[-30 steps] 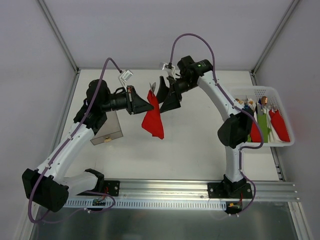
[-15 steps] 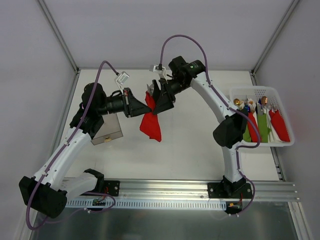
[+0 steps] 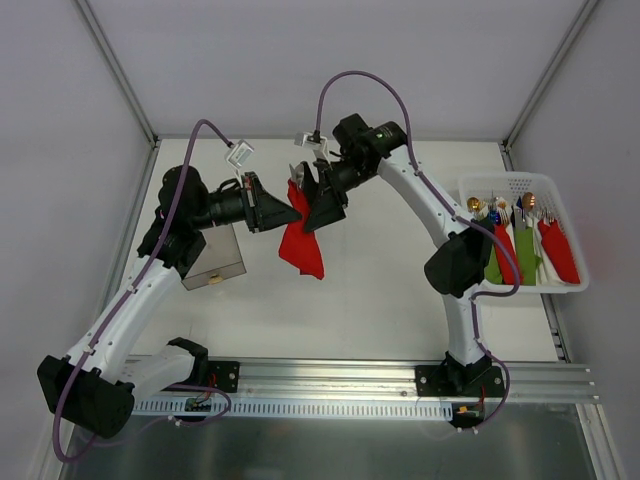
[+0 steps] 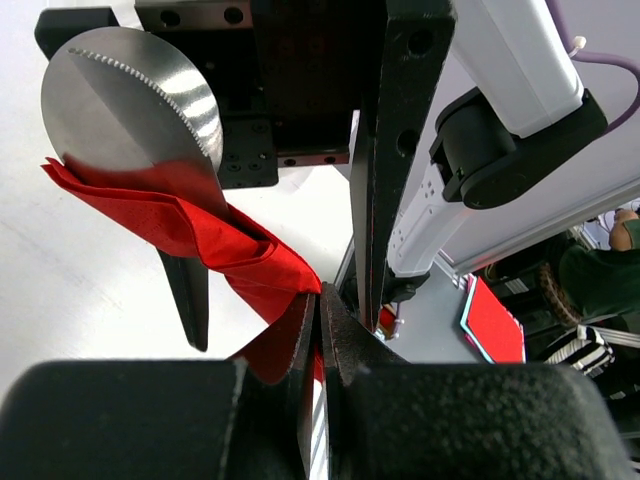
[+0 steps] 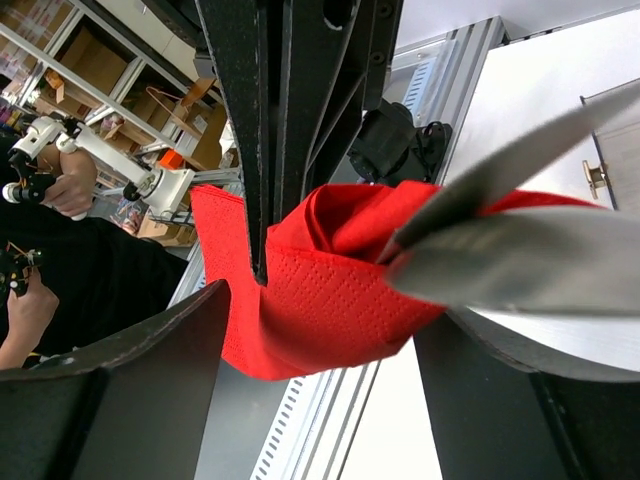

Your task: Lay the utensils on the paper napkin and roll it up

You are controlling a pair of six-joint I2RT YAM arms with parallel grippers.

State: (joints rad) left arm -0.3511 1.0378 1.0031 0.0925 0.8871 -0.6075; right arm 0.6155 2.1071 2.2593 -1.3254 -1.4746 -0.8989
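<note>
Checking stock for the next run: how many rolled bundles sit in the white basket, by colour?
Red bundles: 2
Green bundles: 2
White bundles: 1
Total: 5 in view; the left end of the basket is partly hidden.

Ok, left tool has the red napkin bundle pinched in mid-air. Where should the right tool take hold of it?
Take the upper end, where the red napkin wraps the utensils, just below the bare blades. Close in from the far right, where the right tool straddles it, jaws open. Metal stiffens that part; the tail below the left tool hangs limp.
</note>
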